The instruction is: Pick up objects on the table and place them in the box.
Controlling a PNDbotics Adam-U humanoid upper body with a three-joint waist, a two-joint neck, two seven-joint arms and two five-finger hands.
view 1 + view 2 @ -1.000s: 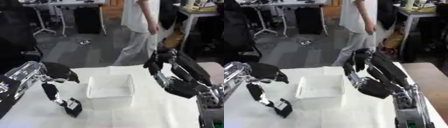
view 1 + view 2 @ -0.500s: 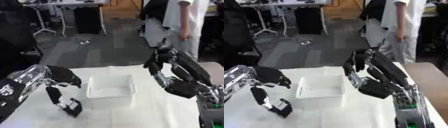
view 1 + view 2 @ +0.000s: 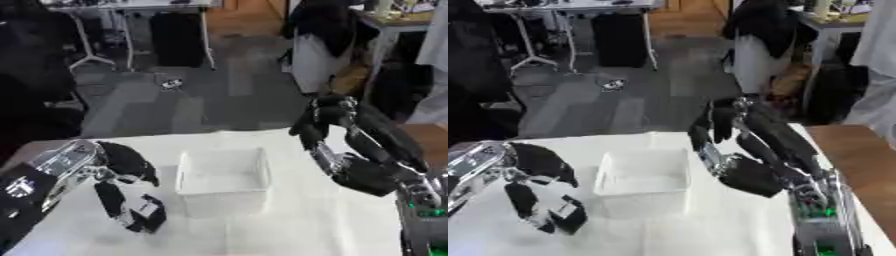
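A white open-topped box (image 3: 223, 180) stands in the middle of the white table (image 3: 289, 230). Left of it, my left hand (image 3: 122, 162) reaches down with curled fingers. Thumb and fingers are open around a small black object with a pale patch (image 3: 146, 216), low over the table beside the box's front left corner. I cannot tell whether the object touches the table. My right hand (image 3: 750, 172) is raised to the right of the box, partly closed, its fingers (image 3: 719, 120) curled and holding nothing. The box's inside looks bare.
The table's far edge (image 3: 219, 134) runs just behind the box, with grey floor beyond. A wooden surface (image 3: 850, 150) lies at the right. Black chairs, table legs and hanging clothes stand far behind.
My left hand has sunk a little and drifted toward the box, with the black object staying in about the same place. The right hand has hardly moved.
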